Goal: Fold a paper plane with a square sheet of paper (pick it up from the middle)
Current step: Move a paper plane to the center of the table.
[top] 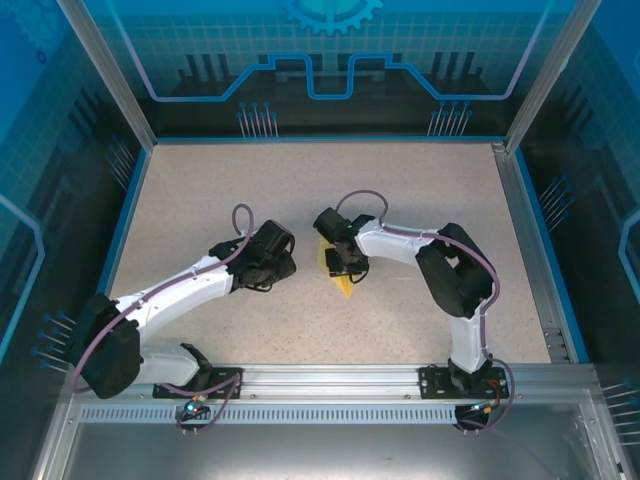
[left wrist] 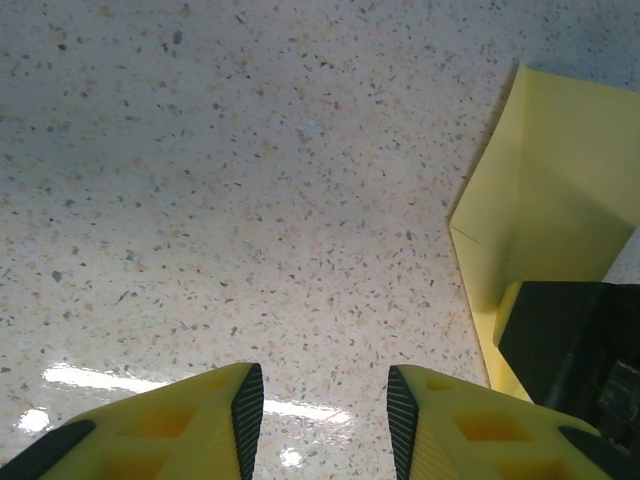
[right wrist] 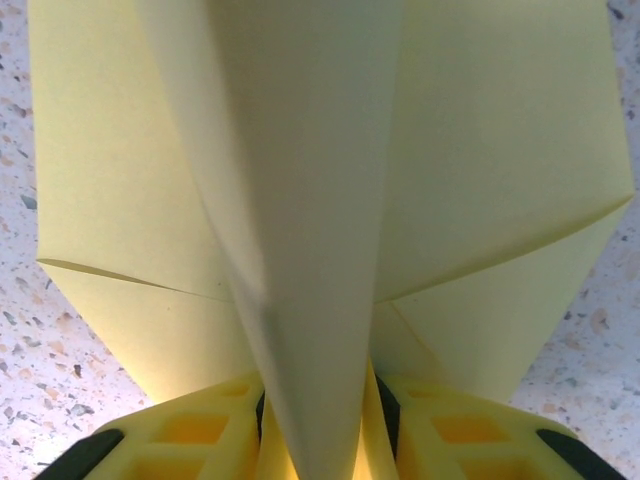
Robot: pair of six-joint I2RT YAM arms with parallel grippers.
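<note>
Heads-up: paper point(right wrist: 480, 150) is thin, light and limp. Creases probably hold, but flaps spring up, and it likely slides easily on the speckled worktop point(top: 400, 190). Pinch it along the centre crease, where stacked layers stiffen it; edges would just bend. It sits mid-worktop, partly folded, with the raised centre fold running straight between the right gripper point(right wrist: 322, 400) fingers and flaps spreading both sides. You can't tell whether those fingers clamp the fold or merely straddle it. Left gripper point(left wrist: 325, 400) is released, holding nothing, over bare worktop. Paper lies just to its right, not touching.
</note>
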